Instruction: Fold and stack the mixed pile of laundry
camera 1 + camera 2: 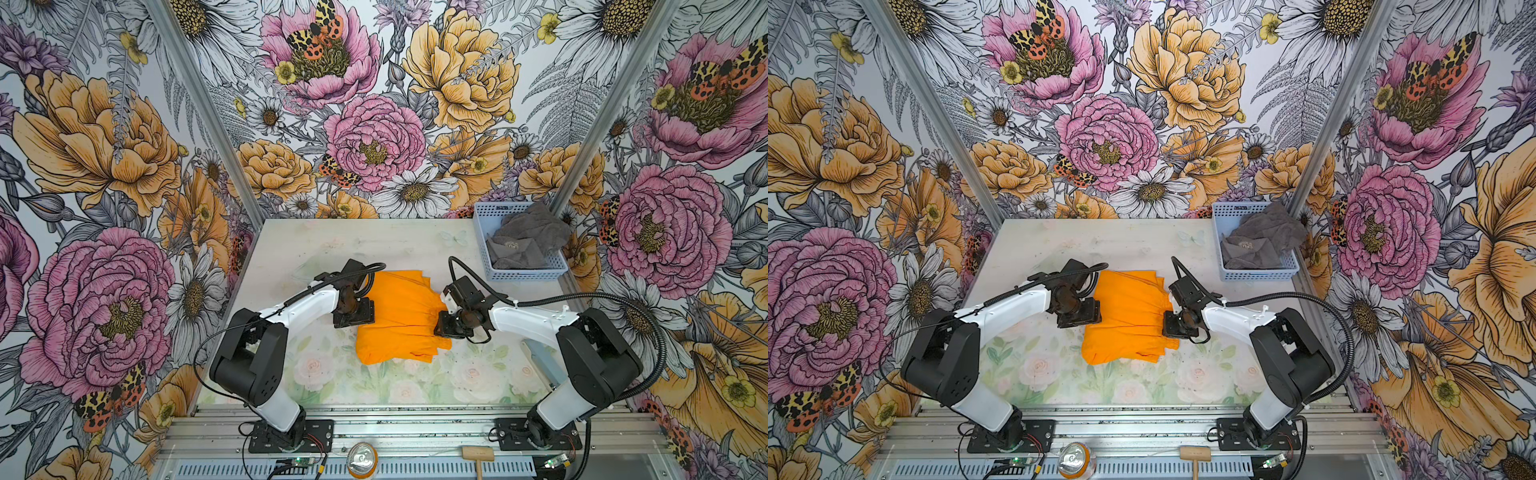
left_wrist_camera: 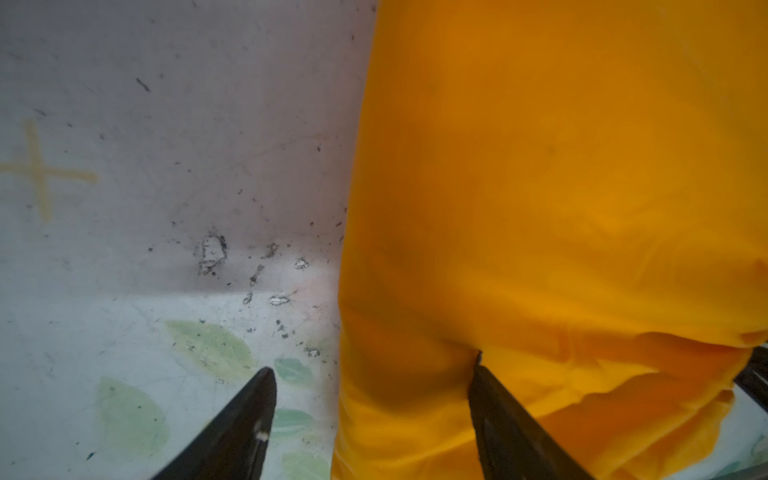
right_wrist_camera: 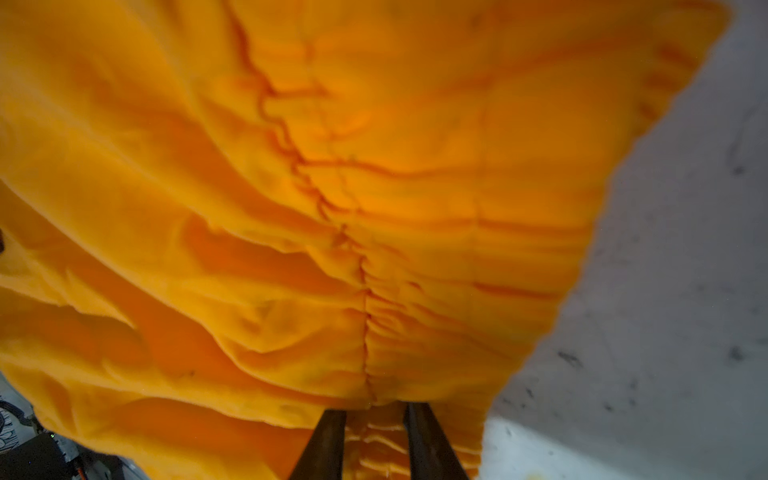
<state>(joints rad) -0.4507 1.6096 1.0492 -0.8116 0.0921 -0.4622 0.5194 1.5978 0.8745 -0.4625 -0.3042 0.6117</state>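
The bright orange shorts (image 1: 399,320) (image 1: 1125,320) lie partly folded mid-table, with the gathered waistband toward the right arm. My left gripper (image 1: 353,316) (image 2: 374,370) is open at the shorts' left edge. One finger (image 2: 249,415) is over bare table and the other (image 2: 507,424) rests against the cloth (image 2: 540,208). My right gripper (image 1: 442,324) (image 3: 374,409) is at the right edge. Its narrow jaws are partly open at pleated waistband cloth (image 3: 374,440), under a raised layer of the shorts (image 3: 291,208). The dark grey towel (image 1: 525,237) (image 1: 1260,237) lies crumpled in the basket.
The pale blue perforated basket (image 1: 528,274) (image 1: 1260,274) stands at the table's back right corner. A drinks can (image 1: 362,459) and a small wooden mallet (image 1: 478,455) sit on the front rail. Floral walls close in the table (image 1: 374,241) on three sides.
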